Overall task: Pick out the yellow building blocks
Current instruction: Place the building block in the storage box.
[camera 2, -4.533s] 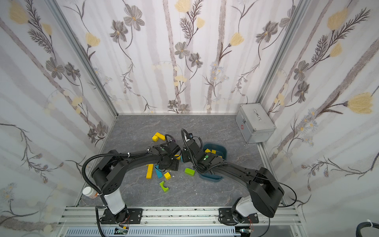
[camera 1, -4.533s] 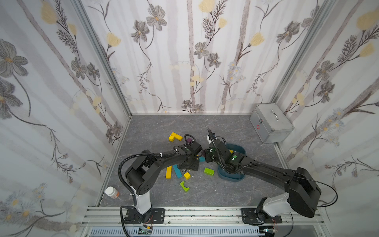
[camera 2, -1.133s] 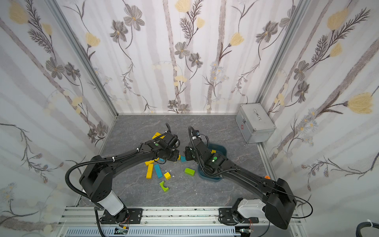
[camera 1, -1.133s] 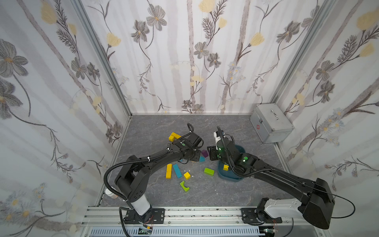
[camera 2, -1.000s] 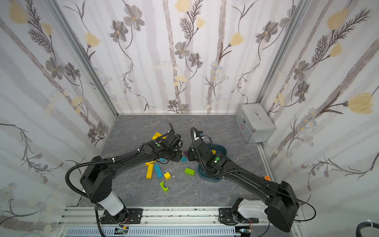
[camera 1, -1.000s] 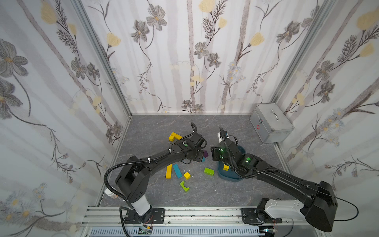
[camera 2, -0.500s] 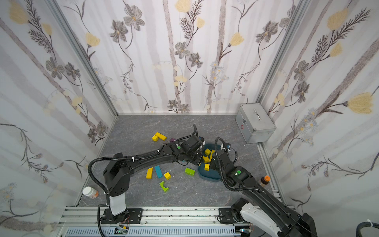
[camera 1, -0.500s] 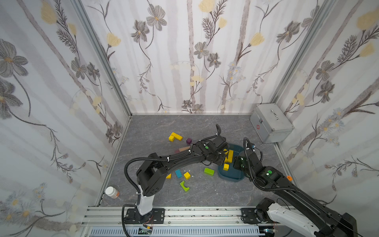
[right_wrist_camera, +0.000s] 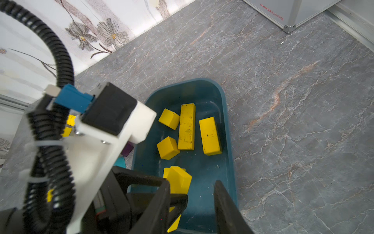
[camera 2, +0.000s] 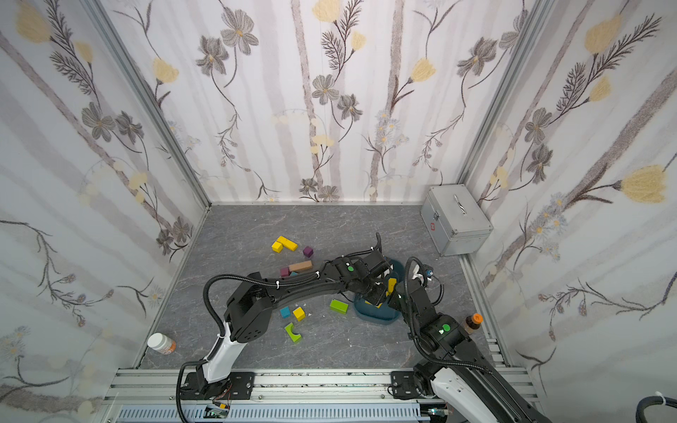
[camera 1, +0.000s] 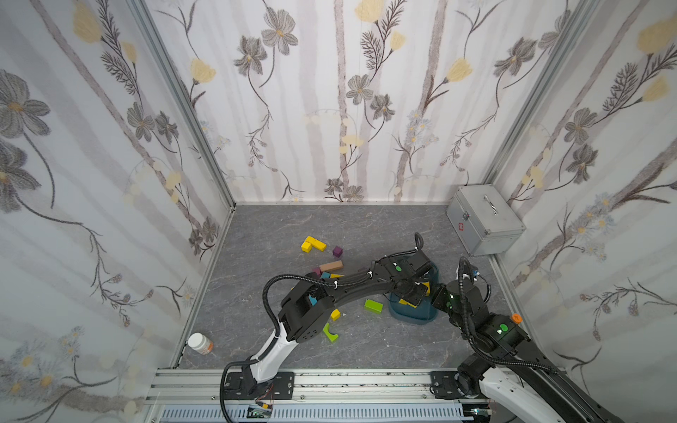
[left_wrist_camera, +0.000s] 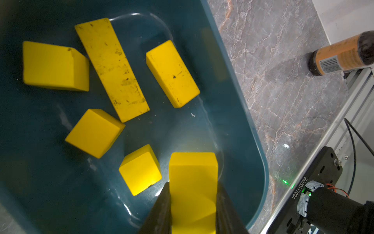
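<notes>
Over teal bin [left_wrist_camera: 242,125], right part of worktop [camera 1: 366,227]: left pincer [left_wrist_camera: 193,184] clamped on yellow block [left_wrist_camera: 193,170].
Inside bin: five loose yellow blocks [left_wrist_camera: 112,68], namely one long scuffed bar, one shorter bar, three stubby pieces.
Right pincer [right_wrist_camera: 191,183] also over bin, jaws narrowly parted, nothing between.
On worktop, apart from bin: yellow pair [camera 1: 313,243] toward far wall; yellow cube [camera 2: 299,313] nearer rail.
Lime green block [camera 1: 373,305] just beside bin.
</notes>
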You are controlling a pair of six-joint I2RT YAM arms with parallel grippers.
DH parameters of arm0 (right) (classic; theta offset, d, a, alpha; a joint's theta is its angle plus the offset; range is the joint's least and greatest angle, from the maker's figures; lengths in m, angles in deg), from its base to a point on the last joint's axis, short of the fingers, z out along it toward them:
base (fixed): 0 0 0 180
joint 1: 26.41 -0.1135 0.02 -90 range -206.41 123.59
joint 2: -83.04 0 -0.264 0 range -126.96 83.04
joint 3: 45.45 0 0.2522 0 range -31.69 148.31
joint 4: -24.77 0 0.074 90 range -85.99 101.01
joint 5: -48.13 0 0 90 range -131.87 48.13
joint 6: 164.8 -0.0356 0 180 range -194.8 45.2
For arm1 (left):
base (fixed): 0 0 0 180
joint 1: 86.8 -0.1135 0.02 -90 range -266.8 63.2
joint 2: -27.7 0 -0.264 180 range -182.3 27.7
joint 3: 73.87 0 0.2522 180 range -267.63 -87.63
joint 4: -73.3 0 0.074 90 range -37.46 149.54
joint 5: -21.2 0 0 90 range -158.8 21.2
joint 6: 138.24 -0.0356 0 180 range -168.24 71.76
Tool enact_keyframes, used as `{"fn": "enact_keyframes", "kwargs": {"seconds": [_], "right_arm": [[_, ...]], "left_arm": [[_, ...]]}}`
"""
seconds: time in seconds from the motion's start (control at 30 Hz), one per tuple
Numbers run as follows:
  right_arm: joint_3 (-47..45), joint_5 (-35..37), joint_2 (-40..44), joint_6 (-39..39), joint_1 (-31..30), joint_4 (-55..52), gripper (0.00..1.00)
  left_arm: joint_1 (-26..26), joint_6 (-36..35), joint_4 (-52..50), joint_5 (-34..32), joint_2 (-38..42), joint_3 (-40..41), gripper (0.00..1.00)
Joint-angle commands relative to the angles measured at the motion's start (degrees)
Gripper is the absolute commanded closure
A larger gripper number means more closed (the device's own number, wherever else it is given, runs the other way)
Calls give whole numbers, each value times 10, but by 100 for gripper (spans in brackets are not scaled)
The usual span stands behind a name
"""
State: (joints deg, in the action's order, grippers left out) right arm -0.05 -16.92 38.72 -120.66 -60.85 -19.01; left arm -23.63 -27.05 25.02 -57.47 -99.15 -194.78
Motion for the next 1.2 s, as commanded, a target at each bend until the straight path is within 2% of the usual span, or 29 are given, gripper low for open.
{"fn": "enact_keyframes", "kwargs": {"seconds": [0.0, 0.13, 0.27, 0.4, 0.63, 0.83, 0.93, 1.17], "right_arm": [[-6, 17, 16, -14, 0, 0, 62], [-9, 21, 32, -13, 1, 3, 62], [-12, 6, 28, -5, 0, 18, 62], [-5, -23, 20, 4, 0, 30, 61], [18, -87, 15, 47, 0, 67, 61], [43, -125, -6, 89, -10, 110, 62], [67, -142, -34, 126, -35, 138, 62], [106, -132, -133, 185, -135, 187, 62]], "left_arm": [[1, -2, -23, 6, -26, -24, 82], [1, 6, -16, 15, -45, -33, 73], [1, 10, -13, 18, -52, -45, 49], [1, 6, -6, 14, -42, -48, 33], [-2, -11, -2, 1, -5, -35, 33], [-18, 2, 48, -20, 72, 45, 36], [-29, 15, 67, -33, 116, 88, 36], [-43, 33, 97, -103, 227, 229, 36]]}}
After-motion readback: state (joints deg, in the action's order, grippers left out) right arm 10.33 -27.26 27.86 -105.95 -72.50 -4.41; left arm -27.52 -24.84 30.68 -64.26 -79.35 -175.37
